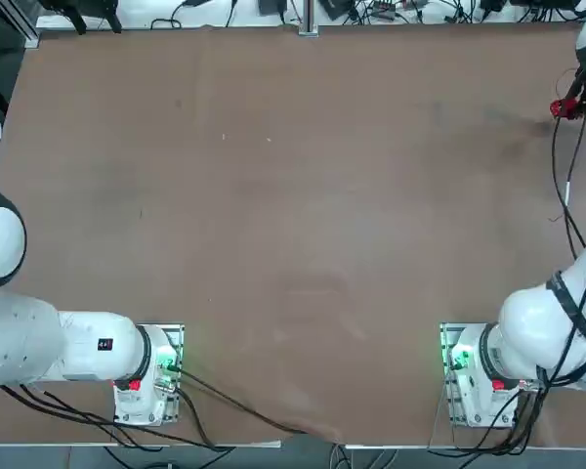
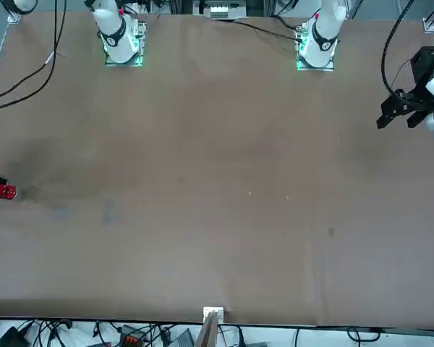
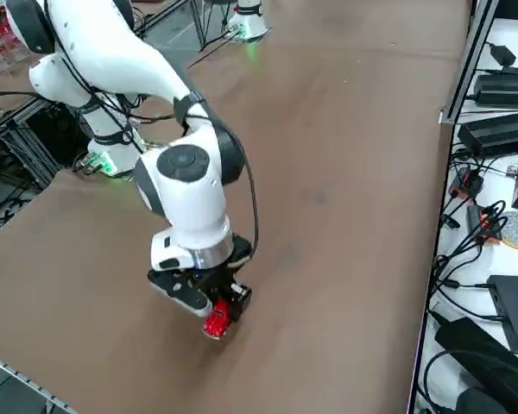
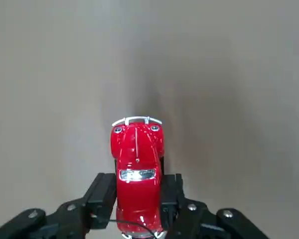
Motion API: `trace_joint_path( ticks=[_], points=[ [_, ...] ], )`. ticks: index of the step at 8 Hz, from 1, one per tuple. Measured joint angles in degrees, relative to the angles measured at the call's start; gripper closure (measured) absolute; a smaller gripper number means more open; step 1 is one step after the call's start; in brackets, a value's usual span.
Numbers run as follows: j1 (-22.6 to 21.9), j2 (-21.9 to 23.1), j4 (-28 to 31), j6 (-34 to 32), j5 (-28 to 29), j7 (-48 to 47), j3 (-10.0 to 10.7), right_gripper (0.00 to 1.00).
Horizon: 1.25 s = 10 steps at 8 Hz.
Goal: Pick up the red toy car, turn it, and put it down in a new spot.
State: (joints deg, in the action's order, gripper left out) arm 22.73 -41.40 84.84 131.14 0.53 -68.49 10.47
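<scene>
The red toy car [image 4: 137, 169] is clamped between the two black fingers of my right gripper [image 4: 138, 196], which is shut on its sides. Its nose with the pale bumper points away from the wrist. From above, the car [image 1: 565, 108] shows at the far right edge of the brown table, under the gripper [image 1: 572, 104]. The front view has the car [image 2: 1, 191] at its left edge. In the right side view the car [image 3: 217, 322] hangs below the wrist [image 3: 209, 297], lifted clear of the table.
The brown table [image 1: 293, 225] spreads wide to the left of the car. Cables and black boxes [image 3: 501, 95] line the table's far edge. Two white-and-green robot bases [image 1: 474, 376] stand at the near edge.
</scene>
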Motion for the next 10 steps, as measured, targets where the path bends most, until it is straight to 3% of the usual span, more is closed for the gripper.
trace_joint_path(
  ticks=[6, 10],
  points=[
    [1.51, -2.78, -0.21, 1.58, 1.67, 3.63, -0.11, 0.51],
    [1.80, -4.97, -0.65, 8.19, 4.25, 5.66, -1.64, 0.51]
  ],
)
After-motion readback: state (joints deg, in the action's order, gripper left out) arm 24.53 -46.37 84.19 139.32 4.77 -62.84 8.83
